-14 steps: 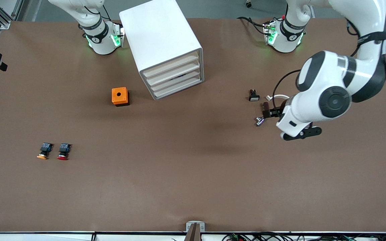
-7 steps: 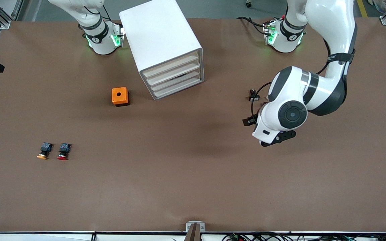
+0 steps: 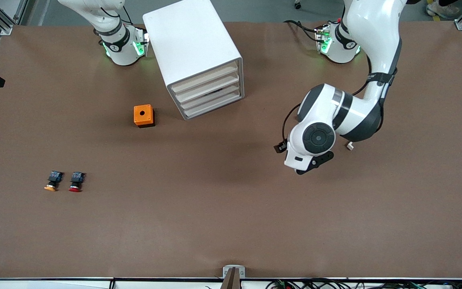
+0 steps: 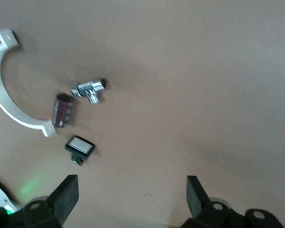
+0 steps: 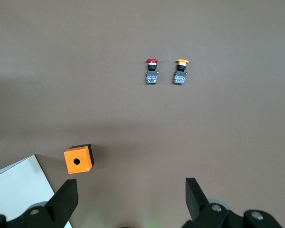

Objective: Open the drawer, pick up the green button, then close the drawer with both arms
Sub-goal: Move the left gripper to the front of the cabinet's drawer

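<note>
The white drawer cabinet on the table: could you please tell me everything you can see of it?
The drawer cabinet is a glossy white box, plastic by its look, with rounded edges and three stacked pale drawers, all shut. It stands on the brown table, turned at an angle, between the two arm bases. The orange box sits apart from it, toward the right arm's end. Nothing touches it but the table.

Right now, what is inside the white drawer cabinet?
Nothing inside can be seen. The drawer cabinet shows stacked drawer fronts, all pushed in, so their contents are covered. No green-capped button shows anywhere; only the orange-capped button and the red-capped button lie in the open.
</note>
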You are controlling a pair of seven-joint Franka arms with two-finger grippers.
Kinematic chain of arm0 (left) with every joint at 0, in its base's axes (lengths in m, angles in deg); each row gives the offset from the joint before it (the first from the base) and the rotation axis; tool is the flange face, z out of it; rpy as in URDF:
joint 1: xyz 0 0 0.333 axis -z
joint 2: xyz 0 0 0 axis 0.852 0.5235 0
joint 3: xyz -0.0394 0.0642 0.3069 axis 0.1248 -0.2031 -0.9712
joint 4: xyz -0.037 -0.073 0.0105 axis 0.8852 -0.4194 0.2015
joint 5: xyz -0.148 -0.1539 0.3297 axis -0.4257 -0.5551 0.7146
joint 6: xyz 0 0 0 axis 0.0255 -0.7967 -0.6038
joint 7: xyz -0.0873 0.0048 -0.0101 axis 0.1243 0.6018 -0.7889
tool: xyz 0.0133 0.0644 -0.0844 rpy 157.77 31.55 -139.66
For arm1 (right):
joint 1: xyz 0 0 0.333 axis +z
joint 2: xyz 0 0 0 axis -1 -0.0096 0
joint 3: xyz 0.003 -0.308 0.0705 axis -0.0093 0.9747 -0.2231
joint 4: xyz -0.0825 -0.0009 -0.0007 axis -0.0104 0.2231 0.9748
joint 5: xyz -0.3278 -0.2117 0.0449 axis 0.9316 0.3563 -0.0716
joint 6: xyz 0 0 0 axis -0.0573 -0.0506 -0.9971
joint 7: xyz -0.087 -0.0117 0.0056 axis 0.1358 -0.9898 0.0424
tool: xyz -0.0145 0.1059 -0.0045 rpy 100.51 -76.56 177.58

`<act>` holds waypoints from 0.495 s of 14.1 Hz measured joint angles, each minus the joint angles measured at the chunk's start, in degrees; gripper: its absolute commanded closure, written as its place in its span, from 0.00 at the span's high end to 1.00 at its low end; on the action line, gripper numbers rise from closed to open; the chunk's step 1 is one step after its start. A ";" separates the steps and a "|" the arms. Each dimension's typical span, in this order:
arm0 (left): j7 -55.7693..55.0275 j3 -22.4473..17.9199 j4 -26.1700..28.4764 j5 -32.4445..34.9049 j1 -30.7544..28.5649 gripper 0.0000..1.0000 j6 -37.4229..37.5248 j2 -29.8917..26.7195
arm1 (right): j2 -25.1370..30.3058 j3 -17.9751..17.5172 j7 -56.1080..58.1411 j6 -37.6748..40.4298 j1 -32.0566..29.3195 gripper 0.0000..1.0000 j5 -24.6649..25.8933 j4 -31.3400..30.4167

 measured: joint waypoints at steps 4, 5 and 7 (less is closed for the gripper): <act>-7.30 -0.01 -1.24 -6.99 0.24 1.00 -1.47 2.37 | 0.00 0.00 0.05 0.00 0.00 1.00 0.00 0.00; -10.00 -0.01 -1.88 -8.52 0.30 1.00 -1.47 2.93 | 0.00 0.00 0.05 0.00 0.00 1.00 0.00 0.00; -15.07 0.02 -3.01 -13.01 0.65 1.00 -1.47 4.07 | 0.00 0.00 0.06 0.00 -0.01 1.00 0.00 0.00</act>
